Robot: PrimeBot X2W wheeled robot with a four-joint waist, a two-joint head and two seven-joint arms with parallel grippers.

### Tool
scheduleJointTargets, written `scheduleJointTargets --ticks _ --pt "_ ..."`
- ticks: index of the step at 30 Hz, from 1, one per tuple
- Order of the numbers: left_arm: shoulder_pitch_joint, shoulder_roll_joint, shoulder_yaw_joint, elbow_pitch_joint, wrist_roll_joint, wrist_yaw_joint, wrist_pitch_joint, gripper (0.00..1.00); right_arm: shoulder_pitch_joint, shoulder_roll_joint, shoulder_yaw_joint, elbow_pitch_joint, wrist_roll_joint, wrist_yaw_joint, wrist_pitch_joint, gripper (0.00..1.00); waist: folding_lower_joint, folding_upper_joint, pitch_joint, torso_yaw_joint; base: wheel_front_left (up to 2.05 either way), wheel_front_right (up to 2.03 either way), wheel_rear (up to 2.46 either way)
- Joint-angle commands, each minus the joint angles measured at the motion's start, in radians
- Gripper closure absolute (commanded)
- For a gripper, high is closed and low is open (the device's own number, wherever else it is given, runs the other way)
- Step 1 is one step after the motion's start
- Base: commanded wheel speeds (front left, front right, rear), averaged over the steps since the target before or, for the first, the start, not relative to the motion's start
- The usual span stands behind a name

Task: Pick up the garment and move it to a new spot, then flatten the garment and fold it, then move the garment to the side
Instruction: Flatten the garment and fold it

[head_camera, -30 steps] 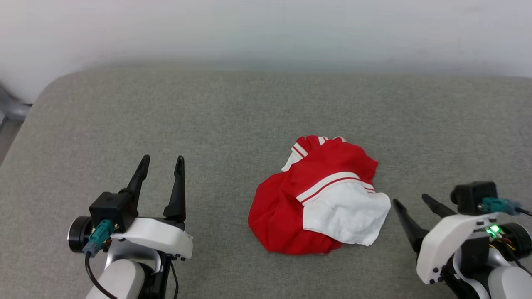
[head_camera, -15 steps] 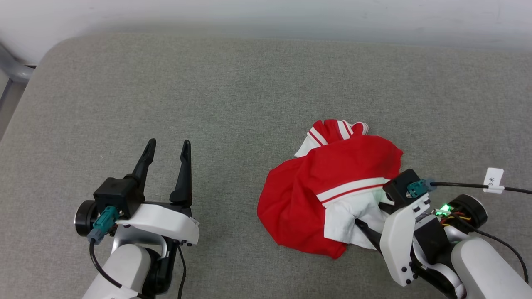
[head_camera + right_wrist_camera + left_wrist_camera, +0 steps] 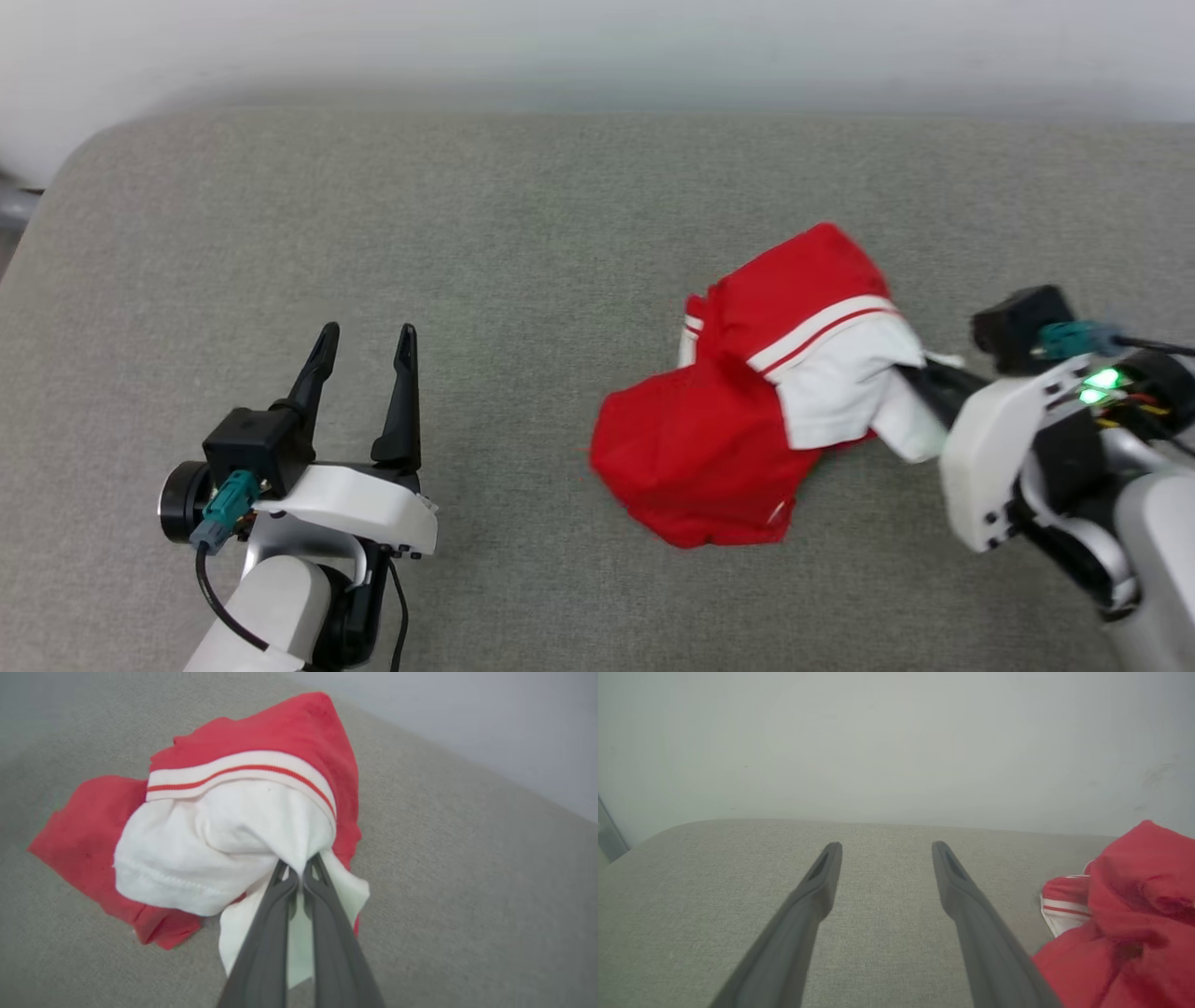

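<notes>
The garment is a crumpled red jersey with a white sleeve and red-white striped trim, lying right of centre on the grey cushion. My right gripper is shut on the white sleeve, and its side of the garment is lifted. In the right wrist view the two fingers pinch the white sleeve cloth at the gripper tips. My left gripper stands open at the lower left, apart from the garment. The left wrist view shows the open gripper and the garment off to its right. The lettering is hidden.
The grey fabric cushion spreads across the scene, with a pale wall behind its far edge. Its rounded left corner drops off beside a grey metal piece.
My right gripper has closed on the white sleeve and pulled it up and to the right; the garment stretched and shifted that way. The head camera shifted. My left gripper stayed open.
</notes>
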Motion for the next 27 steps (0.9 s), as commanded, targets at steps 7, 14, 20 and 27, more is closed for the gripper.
scheduleJointTargets --ticks 7,14,20,27 --pt "0.020 0.008 0.004 -0.006 0.008 0.000 -0.006 0.00 0.151 -0.028 -0.216 -0.040 -0.067 -0.001 0.056 1.00 -0.0001 0.0000 -0.025 -0.061 0.00 0.00 0.00" --pt "0.022 0.009 -0.004 -0.004 0.000 -0.001 0.002 0.00 0.351 0.020 -0.369 0.046 -0.084 -0.001 0.103 1.00 -0.0001 0.0000 -0.026 -0.076 0.00 0.00 0.00" --pt "0.038 0.008 -0.012 0.009 -0.011 0.000 0.009 0.00 0.437 0.117 -0.432 0.139 -0.070 -0.001 0.071 0.55 -0.0001 0.0000 -0.039 -0.072 0.00 0.00 0.00" --pt "0.066 0.011 -0.017 0.024 -0.020 0.004 0.014 0.00 0.414 0.230 -0.533 0.077 -0.108 -0.001 -0.189 0.00 -0.0001 0.0000 -0.083 -0.070 0.00 0.00 0.00"
